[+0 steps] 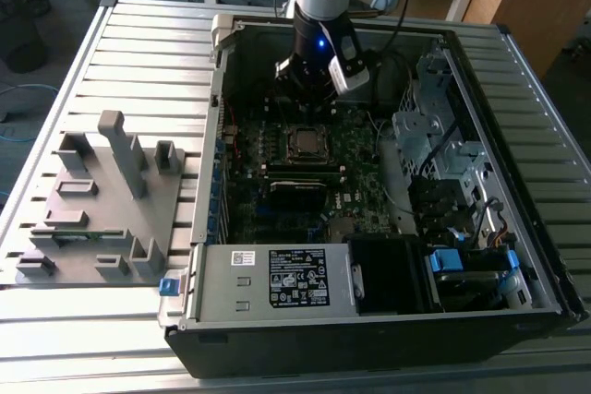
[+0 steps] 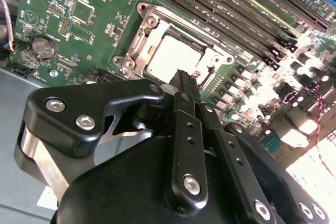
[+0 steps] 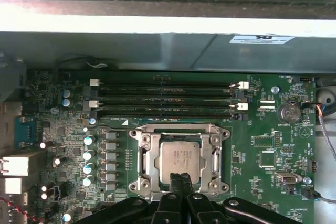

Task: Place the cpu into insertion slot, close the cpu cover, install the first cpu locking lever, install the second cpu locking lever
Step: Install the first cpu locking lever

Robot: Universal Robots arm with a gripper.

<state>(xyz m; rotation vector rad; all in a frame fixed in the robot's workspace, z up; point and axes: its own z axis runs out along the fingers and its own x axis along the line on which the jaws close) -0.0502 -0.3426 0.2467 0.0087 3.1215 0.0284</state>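
Note:
The cpu [image 3: 180, 161] lies flat in the insertion slot [image 1: 305, 142] on the green board, its pale metal top showing through the cut-out of the cpu cover [image 3: 143, 153]. The silver cover frame lies down around the chip. In the second wrist view the cpu [image 2: 176, 56] sits just beyond my fingertips, inside the cover [image 2: 149, 27]. My gripper [image 3: 180, 178] hovers over the edge of the socket, its black fingers [image 2: 181, 85] pressed together with nothing between them. In the exterior view the gripper [image 1: 312, 103] hangs inside the open case just behind the socket.
Long black memory slots [image 3: 165, 98] run beside the socket, and a coin battery [image 3: 289, 111] sits on the board. The case wall [image 3: 157, 24] rises close behind. A grey part fixture [image 1: 102, 200] stands at the exterior view's left. A power supply [image 1: 277, 279] and a drive cage [image 1: 434, 126] fill the case.

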